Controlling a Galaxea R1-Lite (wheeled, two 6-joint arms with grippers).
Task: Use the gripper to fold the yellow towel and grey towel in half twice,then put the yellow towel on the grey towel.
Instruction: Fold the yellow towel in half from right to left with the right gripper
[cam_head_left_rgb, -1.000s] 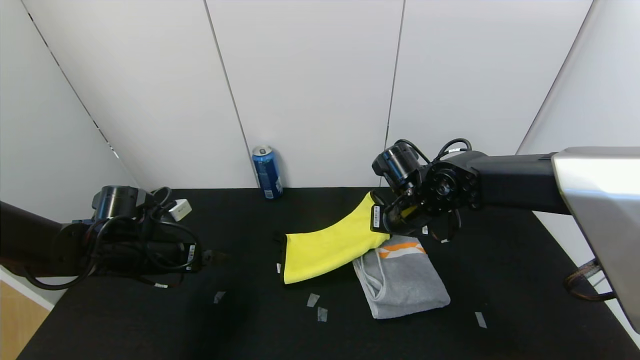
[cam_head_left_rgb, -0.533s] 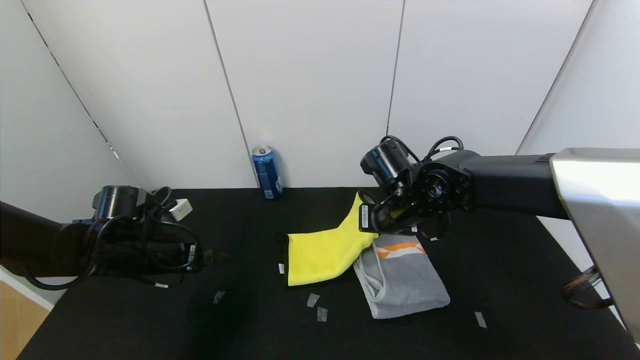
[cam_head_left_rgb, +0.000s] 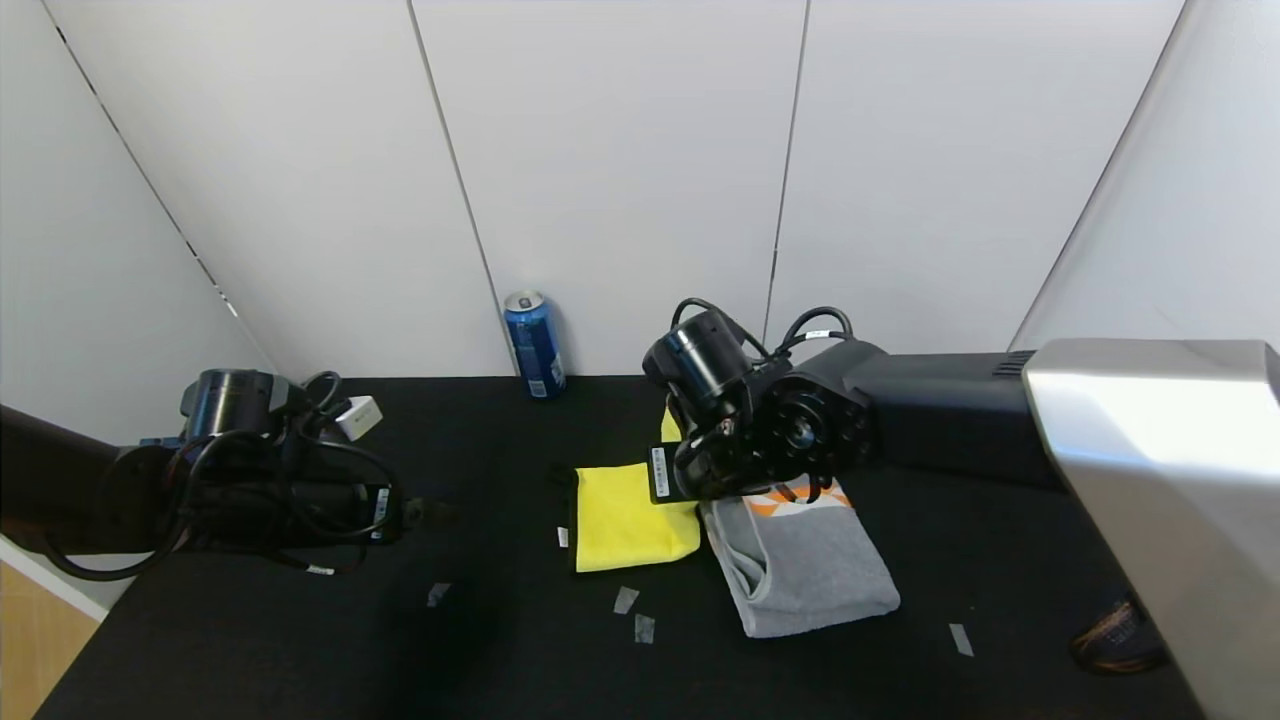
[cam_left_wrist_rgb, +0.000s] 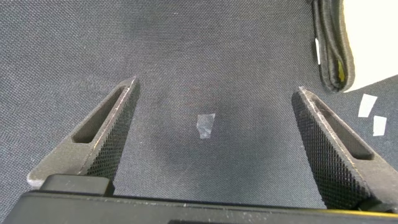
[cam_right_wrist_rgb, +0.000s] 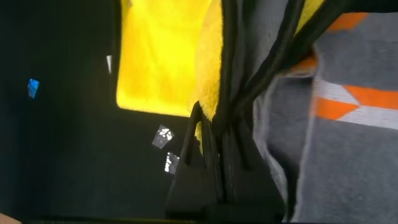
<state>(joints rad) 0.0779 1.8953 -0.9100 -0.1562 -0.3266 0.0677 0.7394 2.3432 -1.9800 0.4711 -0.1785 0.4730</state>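
The yellow towel lies on the black table, doubled over, with its black-edged left side toward my left arm. My right gripper hangs low over its right part, shut on the black-edged hem. The right wrist view shows that hem pinched in the right gripper, with the yellow towel spread below. The grey towel, folded with orange patches at its far end, lies right beside the yellow one, also in the right wrist view. My left gripper stands open and empty at the left.
A blue can stands at the table's back edge by the wall. Scraps of tape lie in front of the towels, and one scrap lies under the left gripper. The yellow towel's corner shows beyond the left fingers.
My right gripper has swept left with the yellow towel's edge, laying the raised half over the left half. The left arm has not moved.
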